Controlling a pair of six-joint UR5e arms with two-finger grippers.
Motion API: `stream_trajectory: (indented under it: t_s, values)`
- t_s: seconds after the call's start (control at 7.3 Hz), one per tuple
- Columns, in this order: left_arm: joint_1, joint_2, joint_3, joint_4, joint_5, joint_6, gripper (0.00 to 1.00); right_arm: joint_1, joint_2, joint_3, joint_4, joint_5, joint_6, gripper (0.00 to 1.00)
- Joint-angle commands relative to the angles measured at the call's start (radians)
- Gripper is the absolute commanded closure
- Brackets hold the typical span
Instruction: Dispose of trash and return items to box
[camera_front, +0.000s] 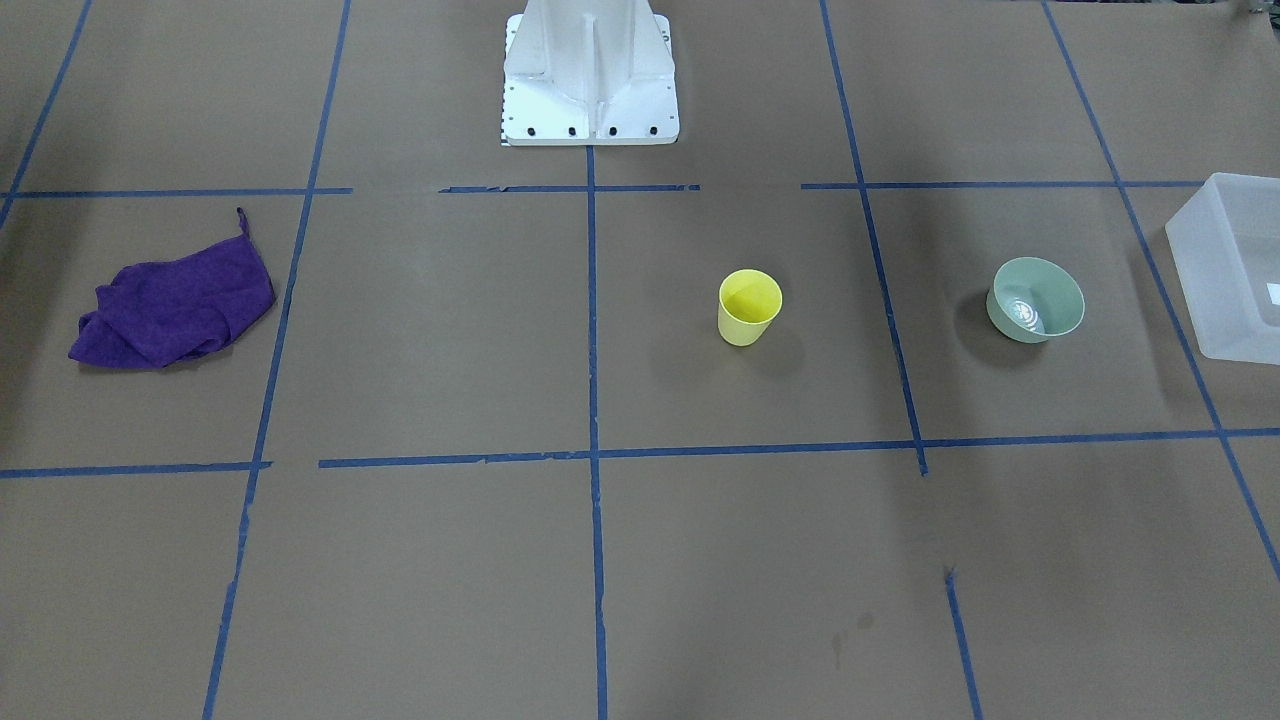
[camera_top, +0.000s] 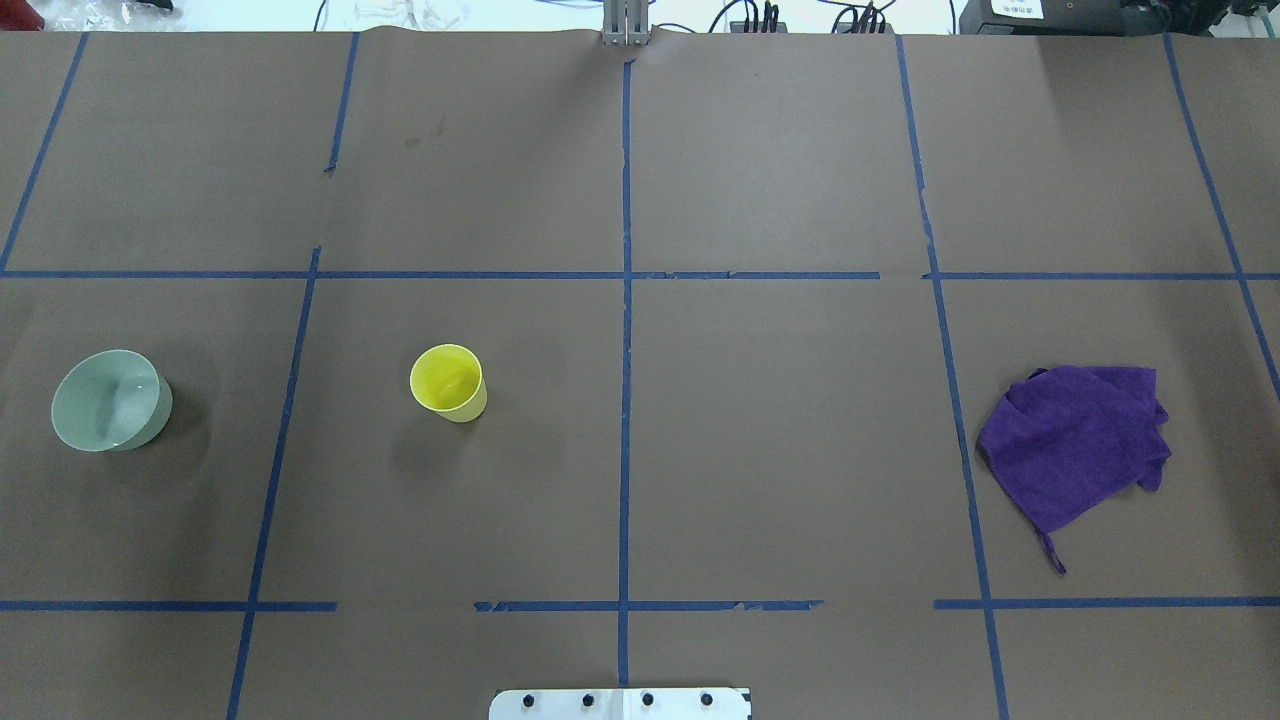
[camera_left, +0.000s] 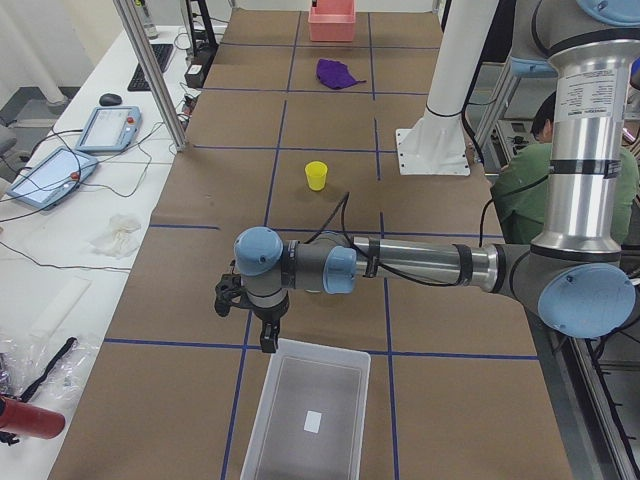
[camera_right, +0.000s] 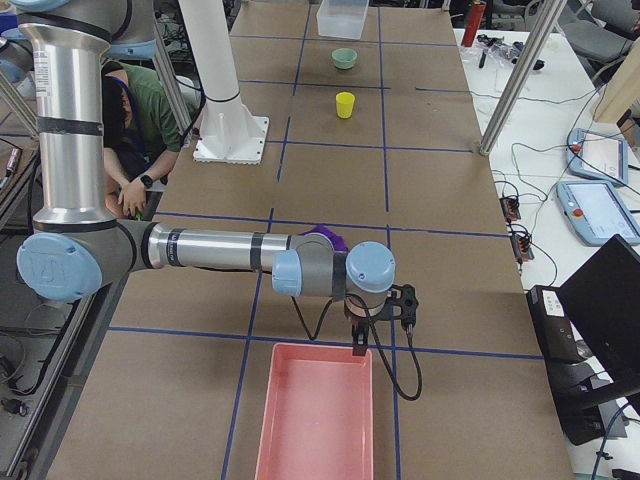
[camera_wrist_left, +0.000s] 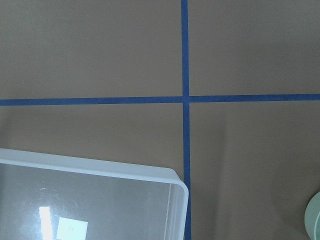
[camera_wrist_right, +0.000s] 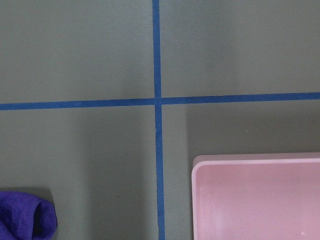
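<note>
**Getting the cup and bowl back in the bin: how I'd start**

Both items are out on the brown paper table. The small bright yellow plastic cup (camera_front: 749, 307) stands upright just right of centre in the front-facing view. The pale green round bowl (camera_front: 1035, 300) sits open side up further right, well apart from it. The frosted translucent white plastic bin (camera_front: 1235, 270) is cut off by that frame's right edge, near the bowl but not touching.

The left gripper (camera_left: 265, 340) hangs by the bin's far rim, low in the middle of the left side view. The right gripper (camera_right: 358, 345) hangs over the rim of a pink rectangular plastic tray (camera_right: 315, 420) at the bottom of the right side view. Honestly can't tell if either one's fingers are spread or pinched, since the wrist cams don't show them. A crumpled purple cloth (camera_front: 175, 305) lies at the left of the front view.

My guess is nothing's been grabbed yet and the bowl goes first, being closest to the left arm. I'd come straight down on its rim, one finger inside and one outside, and squeeze gently because that smooth wall could skid. Lift it clear over the bin wall, then let go low.
</note>
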Motion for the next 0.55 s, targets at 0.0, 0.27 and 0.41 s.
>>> stream_trajectory:
  t_s: [0.0, 0.27, 0.41]
  values:
    - [0.000, -0.009, -0.039, 0.001, -0.008, -0.009, 0.00, 0.003, 0.002, 0.007, 0.000, 0.011, 0.004, 0.00]
    - [0.026, -0.044, -0.198, 0.005, -0.003, -0.099, 0.00, 0.003, -0.001, 0.058, -0.002, 0.010, 0.006, 0.00]
    - [0.097, -0.058, -0.278, 0.002, -0.008, -0.215, 0.00, 0.003, -0.002, 0.069, 0.000, 0.007, 0.006, 0.00]
